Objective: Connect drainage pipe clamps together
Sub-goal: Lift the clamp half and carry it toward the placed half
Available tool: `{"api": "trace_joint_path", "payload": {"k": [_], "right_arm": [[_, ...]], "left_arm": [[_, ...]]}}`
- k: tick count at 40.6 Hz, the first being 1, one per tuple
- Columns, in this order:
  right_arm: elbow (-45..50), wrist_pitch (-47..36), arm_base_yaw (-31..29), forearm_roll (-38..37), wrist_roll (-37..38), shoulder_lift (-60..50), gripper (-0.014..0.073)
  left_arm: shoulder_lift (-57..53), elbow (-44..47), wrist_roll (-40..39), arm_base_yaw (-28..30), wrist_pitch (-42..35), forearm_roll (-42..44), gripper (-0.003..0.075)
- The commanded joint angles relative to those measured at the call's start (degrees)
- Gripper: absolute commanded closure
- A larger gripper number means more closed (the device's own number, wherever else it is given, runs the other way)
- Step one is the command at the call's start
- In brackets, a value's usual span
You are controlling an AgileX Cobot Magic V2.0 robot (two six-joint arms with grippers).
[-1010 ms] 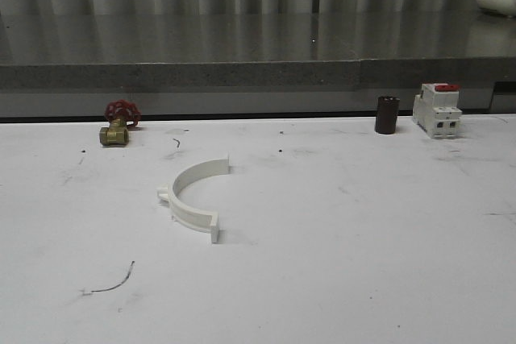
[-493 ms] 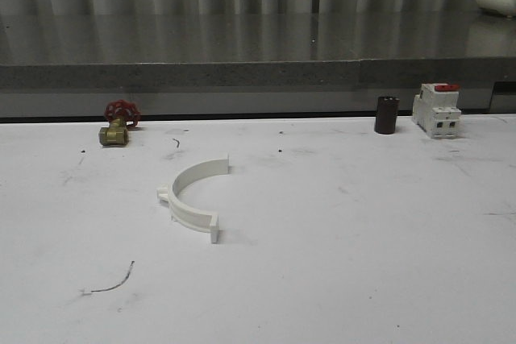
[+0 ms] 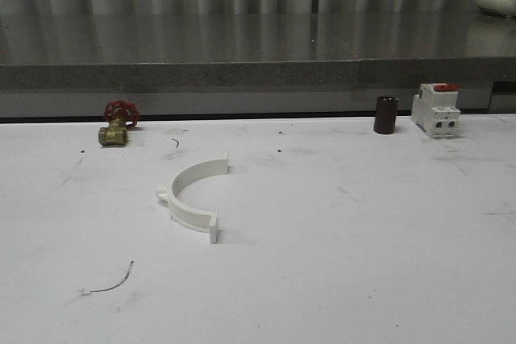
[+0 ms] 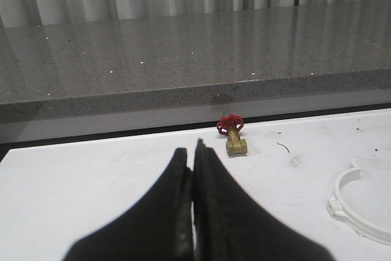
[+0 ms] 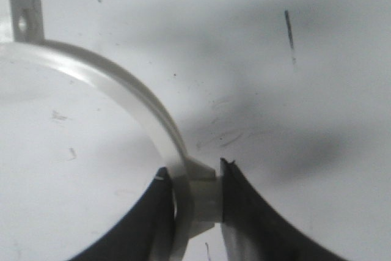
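Right end effector (image 5: pixel 194 197) grasps one white plastic half-ring clamp (image 5: pixel 134 111); left end effector (image 4: pixel 193 169) clenched, empty; next, I judge, carry it to the other white half-ring (image 3: pixel 193 196) on the tabletop (image 3: pixel 363 239).

From the front we look low and level across the white table (image 3: pixel 339 263) toward a grey counter (image 3: pixel 242 74). Our left wrist camera faces the same way from close above the table, sharing the red-handled valve (image 3: pixel 118 122) and one clamp half (image 3: pixel 192 196). Our right wrist camera looks steeply down, very near, onto a second clamp half (image 5: pixel 131 105).
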Motion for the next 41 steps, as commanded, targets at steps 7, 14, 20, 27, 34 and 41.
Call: {"api": "trace_joint_path", "payload": {"k": [7, 14, 20, 27, 34, 41], "right_arm": [[-1.7, 4.4, 8.6, -3.2, 8.7, -11.7, 0.0484], [-1.7, 6.1, 17.3, -3.3, 13.8, -12.7, 0.0484], [-1.6, 5.5, 25.5, -3.3, 17.4, -11.6, 0.0484], [-1.6, 3.4, 33.5, -3.3, 21.3, -8.1, 0.0484], [-1.7, 0.6, 40.0, -3.3, 24.8, -3.2, 0.0484], [-1.7, -2.3, 44.3, -3.3, 28.7, 1.1, 0.0484]], "left_arm": [[0.5, -1.6, 0.0, 0.1, -4.4, 0.0, 0.0741], [0.5, -1.6, 0.0, 0.1, -4.4, 0.0, 0.0741], [0.5, -1.6, 0.0, 0.1, -4.4, 0.0, 0.0741], [0.5, -1.6, 0.0, 0.1, -4.4, 0.0, 0.0741], [0.5, -1.6, 0.0, 0.1, -4.4, 0.0, 0.0741], [0.5, -1.6, 0.0, 0.1, -4.4, 0.0, 0.0741]]}}
